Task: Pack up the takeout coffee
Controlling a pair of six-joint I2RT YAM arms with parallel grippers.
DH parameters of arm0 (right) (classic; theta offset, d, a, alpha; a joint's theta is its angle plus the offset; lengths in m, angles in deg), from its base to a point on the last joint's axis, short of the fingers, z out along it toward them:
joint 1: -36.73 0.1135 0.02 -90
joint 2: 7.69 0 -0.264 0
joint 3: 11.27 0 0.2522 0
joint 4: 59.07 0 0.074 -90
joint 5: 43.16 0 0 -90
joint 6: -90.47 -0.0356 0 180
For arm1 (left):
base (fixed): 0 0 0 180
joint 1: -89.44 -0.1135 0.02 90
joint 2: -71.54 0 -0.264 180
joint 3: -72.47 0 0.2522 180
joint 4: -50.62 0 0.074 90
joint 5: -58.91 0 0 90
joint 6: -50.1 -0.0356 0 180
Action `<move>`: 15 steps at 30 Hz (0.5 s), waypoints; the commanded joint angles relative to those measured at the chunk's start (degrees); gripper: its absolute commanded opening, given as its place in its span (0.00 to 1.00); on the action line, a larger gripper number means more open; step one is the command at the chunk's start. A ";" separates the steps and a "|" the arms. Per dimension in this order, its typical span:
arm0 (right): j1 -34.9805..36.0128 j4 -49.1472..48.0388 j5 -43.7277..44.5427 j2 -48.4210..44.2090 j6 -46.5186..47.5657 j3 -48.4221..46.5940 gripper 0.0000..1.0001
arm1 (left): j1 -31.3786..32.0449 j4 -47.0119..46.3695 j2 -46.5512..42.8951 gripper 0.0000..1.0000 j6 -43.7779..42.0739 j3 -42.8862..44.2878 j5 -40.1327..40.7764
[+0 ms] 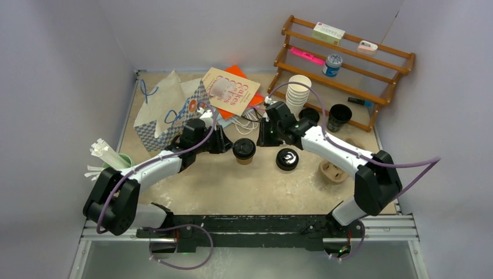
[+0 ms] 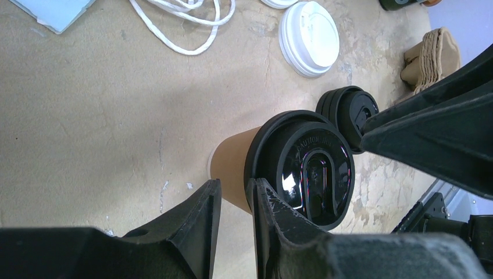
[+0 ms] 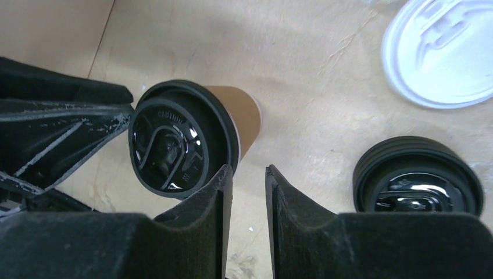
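Left gripper, state: My left gripper (image 2: 234, 185) has its jaws drawn close, with a narrow slit between them. I cannot tell whether the slit nips the cup's wall or only stands in front of it.

Left gripper, cup position: In the left wrist view the coffee cup (image 2: 229, 163) sits right at my fingertips, between 2 and 3 o'clock of them. The finger on that view's right overlaps the rim of the black lid (image 2: 314, 168). The other finger lies outside the brown wall.

Right gripper, state: My right gripper (image 3: 249, 170) has its jaws nearly together. Bare table shows through the slit, so it grasps nothing.

Right gripper, cup position: In the right wrist view the cup lies at 10 o'clock of my fingertips. Its lid rim is just beside the tip of the finger on that view's left. I cannot tell whether they touch.

Cup, overall: In the top view it stands upright on the table (image 1: 232, 192) between my two grippers. It is at 4 o'clock of the left one and 8 o'clock of the right one.

Stack of black lids (image 3: 418, 174): It lies flat at 3 o'clock of my right fingertips, apart from the cup.

White lid (image 3: 442, 52): It lies flat on the table at 2 o'clock of my right fingertips, beyond the black stack.

Cup carrier (image 1: 334, 170): It is brown cardboard, at 3 o'clock of the black stack in the top view.

White cord (image 2: 186, 29): It is looped on the table at 11 o'clock of my left fingertips, well apart from the cup.
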 commanded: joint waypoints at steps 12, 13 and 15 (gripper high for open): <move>0.06 -4.57 -5.07 1.72 -0.42 1.83 0.27 | 0.76 0.07 0.42 0.28 -1.38 2.29 0.65; 0.06 -4.49 -5.00 1.90 -0.38 1.83 0.26 | 0.78 0.11 0.44 0.28 -1.37 2.29 0.65; 0.09 -4.38 -4.81 1.96 -0.41 1.99 0.24 | 0.74 0.09 0.53 0.28 -1.37 2.29 0.70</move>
